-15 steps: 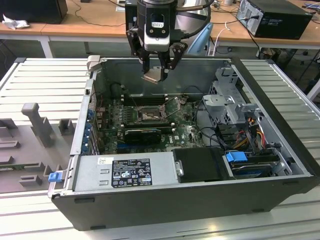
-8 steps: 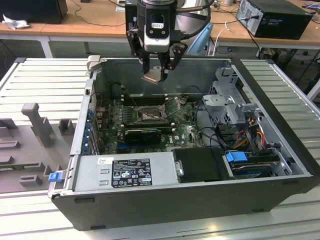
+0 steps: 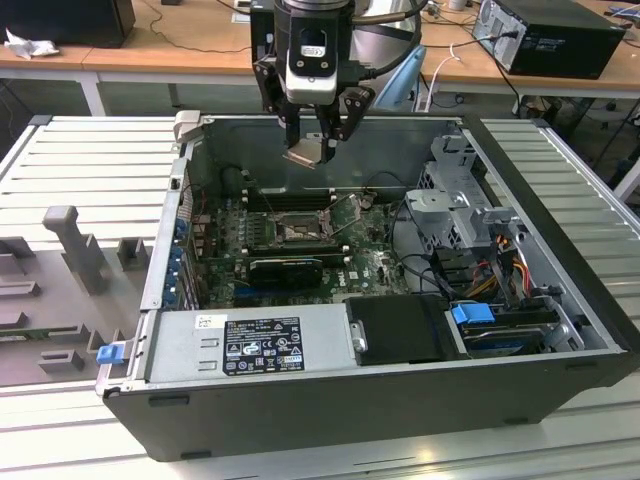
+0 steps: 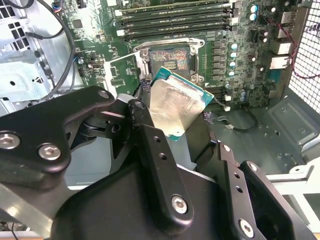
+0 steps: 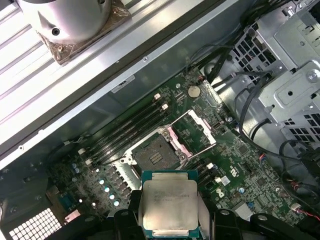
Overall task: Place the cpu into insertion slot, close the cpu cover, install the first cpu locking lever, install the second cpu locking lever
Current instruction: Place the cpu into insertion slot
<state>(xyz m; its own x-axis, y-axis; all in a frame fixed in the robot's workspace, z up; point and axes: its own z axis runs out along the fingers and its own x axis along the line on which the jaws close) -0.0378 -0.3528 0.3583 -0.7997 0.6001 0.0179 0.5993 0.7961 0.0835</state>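
The cpu (image 3: 303,156) is hanging in mid-air over the open case (image 3: 560,215), well above the board (image 3: 372,262) and not touching it. The gripper (image 3: 313,146) is clenching it by two opposite edges, one finger (image 4: 150,145) on each side. In the exterior view it is sitting tilted rather than level. In both wrist views its silvery face is showing, with a thin green border around it.

The slot (image 3: 298,229) is lying uncovered on the board below the cpu, its dark square bed showing inside a silvery rim (image 5: 155,152). In the second wrist view the cpu's far corner is overlapping the slot's near edge (image 4: 170,59). The cover (image 3: 347,212) is standing swung open, raised at the side of the slot toward the exterior view's right. In the first wrist view green board is showing through the window of the cover (image 5: 192,132).

Long black memory sticks (image 5: 130,131) are running just beside the slot, on its far side in the exterior view. A grey power supply (image 3: 250,345) is filling the near end of the case, and a metal drive cage (image 3: 450,200) is sitting toward the exterior view's right. The case is resting on a ribbed metal table (image 3: 90,160).
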